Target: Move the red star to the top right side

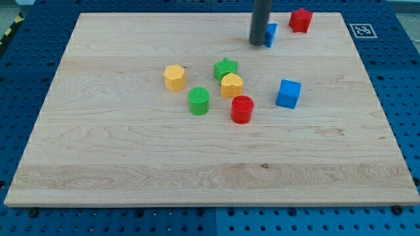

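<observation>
I carry no jaws at all, only a straight dark rod, so nothing here opens, closes or clamps; I can only shove with my tip [257, 44].

The red star [301, 20] looks to me like a small, rigid, light block that should slide easily on the smooth wooden board [118, 164]. It may twist when pushed off-centre because of its points, so I judge the best contact is a flat push through its middle, on the side facing the frame's left or bottom, to drive it further toward the upper right.

It is a bright red, chunky piece with ridged sides and a notched outline, sitting in the upper right of the frame, close to the board's top edge and already near that corner.

My tip rests in the upper middle of the frame, just left of a small blue block [271, 34] whose shape I cannot make out because my rod partly covers it. That blue block lies between me and the red star, down and left of it, apart from it.
</observation>
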Action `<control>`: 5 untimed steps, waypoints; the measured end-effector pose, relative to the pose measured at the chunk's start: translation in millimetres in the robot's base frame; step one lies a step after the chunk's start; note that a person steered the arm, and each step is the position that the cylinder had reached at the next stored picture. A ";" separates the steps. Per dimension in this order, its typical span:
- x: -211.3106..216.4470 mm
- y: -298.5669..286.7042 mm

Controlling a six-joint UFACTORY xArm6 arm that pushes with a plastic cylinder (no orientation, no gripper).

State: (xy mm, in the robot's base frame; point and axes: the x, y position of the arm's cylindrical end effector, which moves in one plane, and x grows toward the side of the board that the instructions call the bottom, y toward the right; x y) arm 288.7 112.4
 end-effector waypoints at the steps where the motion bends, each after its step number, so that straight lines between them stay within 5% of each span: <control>1: -4.2 34.9; 5: -63.1 -5.7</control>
State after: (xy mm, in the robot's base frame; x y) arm 225.5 106.7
